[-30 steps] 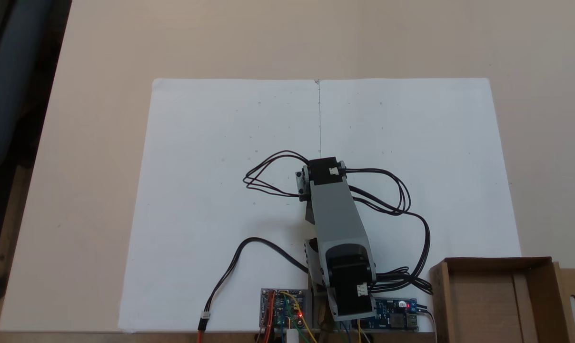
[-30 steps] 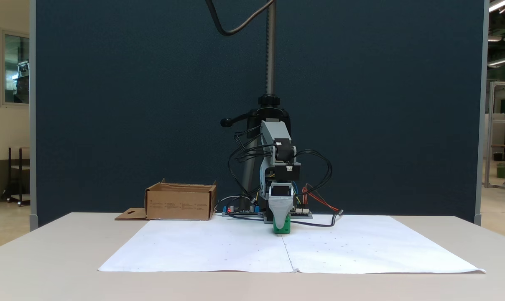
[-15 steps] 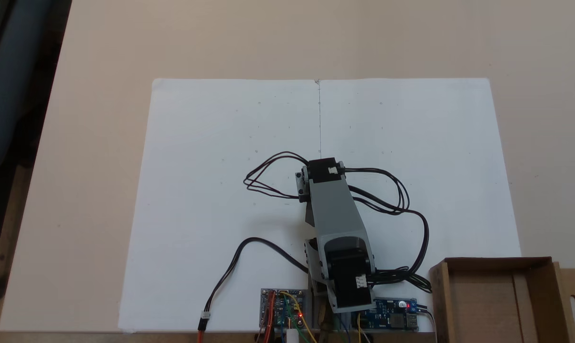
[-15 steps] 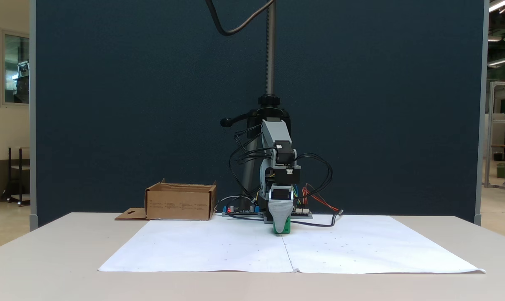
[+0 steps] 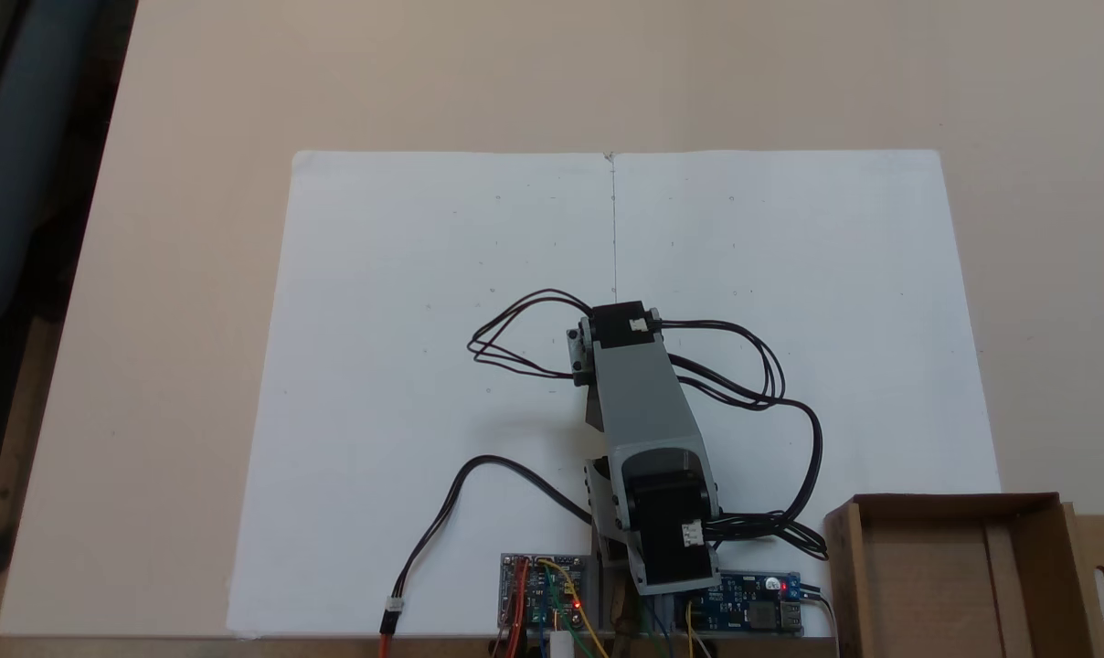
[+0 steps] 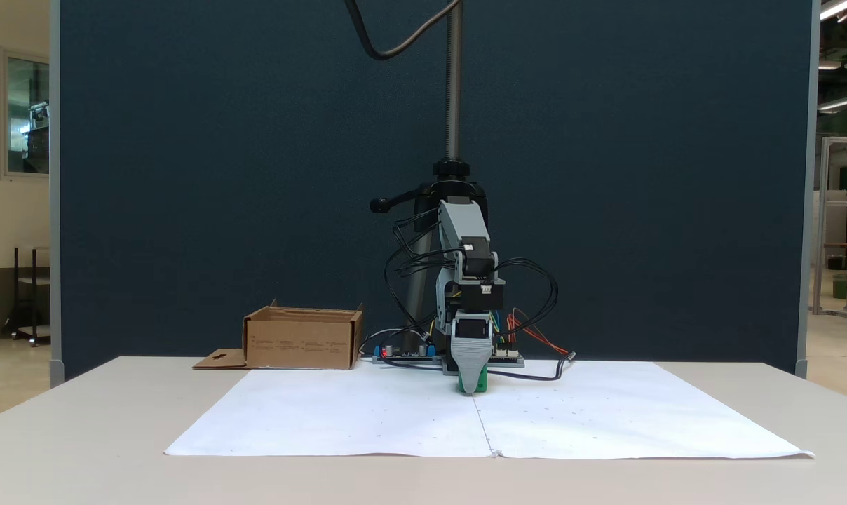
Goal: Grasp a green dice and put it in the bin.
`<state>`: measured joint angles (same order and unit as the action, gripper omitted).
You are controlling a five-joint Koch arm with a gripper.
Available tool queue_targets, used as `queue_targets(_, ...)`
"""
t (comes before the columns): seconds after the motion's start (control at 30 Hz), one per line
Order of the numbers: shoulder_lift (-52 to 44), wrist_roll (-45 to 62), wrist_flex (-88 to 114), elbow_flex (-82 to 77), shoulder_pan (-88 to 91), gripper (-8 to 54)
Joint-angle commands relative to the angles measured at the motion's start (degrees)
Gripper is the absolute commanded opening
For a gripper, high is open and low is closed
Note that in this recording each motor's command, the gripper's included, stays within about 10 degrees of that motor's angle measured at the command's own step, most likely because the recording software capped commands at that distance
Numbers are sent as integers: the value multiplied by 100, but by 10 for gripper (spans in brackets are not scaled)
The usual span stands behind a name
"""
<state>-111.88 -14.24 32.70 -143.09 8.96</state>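
On the white paper sheet [image 6: 367,414], near its centre seam, you see the gripper [image 6: 472,382] pointing straight down over the green dice [image 6: 481,383]. One grey jaw faces the front camera and hides the other, so you cannot tell how the jaws stand. The dice peeks out at the tip, low at the paper. The bin [image 6: 303,342] sits well apart on the table [image 5: 196,228], beside the arm's base.

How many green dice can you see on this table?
1. The green dice sits on the white paper at the gripper tip, near the centre fold. Others could be hidden beneath the arm.
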Motion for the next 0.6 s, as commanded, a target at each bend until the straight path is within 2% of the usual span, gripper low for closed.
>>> queue_targets(0.0,-105,-264,-149,-18,44,339)
queue_targets(0.3,-105,-255,-299,-97,53,296)
queue_targets(0.57,-26,-229,-422,-97,-53,294)
